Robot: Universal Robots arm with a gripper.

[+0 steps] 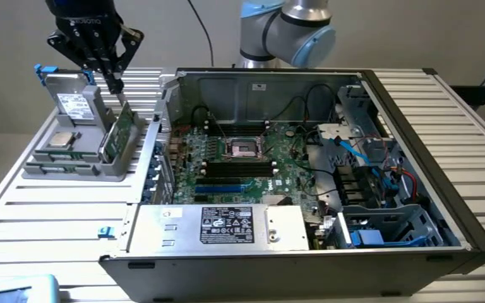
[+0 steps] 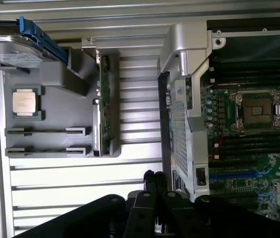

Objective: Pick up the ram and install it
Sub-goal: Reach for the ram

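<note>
The ram sticks are narrow green boards standing on edge in the front slots of a grey parts holder at the exterior view's left. My gripper hangs high and off to the right of the ram, apart from it, its fingers pressed together with nothing between them. In the wrist view the ram shows edge-on in the holder, and the shut gripper sits off to one side of it over the slatted table. The motherboard lies in the open computer case, with dark memory slots below the processor socket.
The holder also carries a grey drive with a blue clip and a processor chip. The case's metal wall stands right beside the holder. A power supply fills the case's near side. Cables and drive bays crowd its right.
</note>
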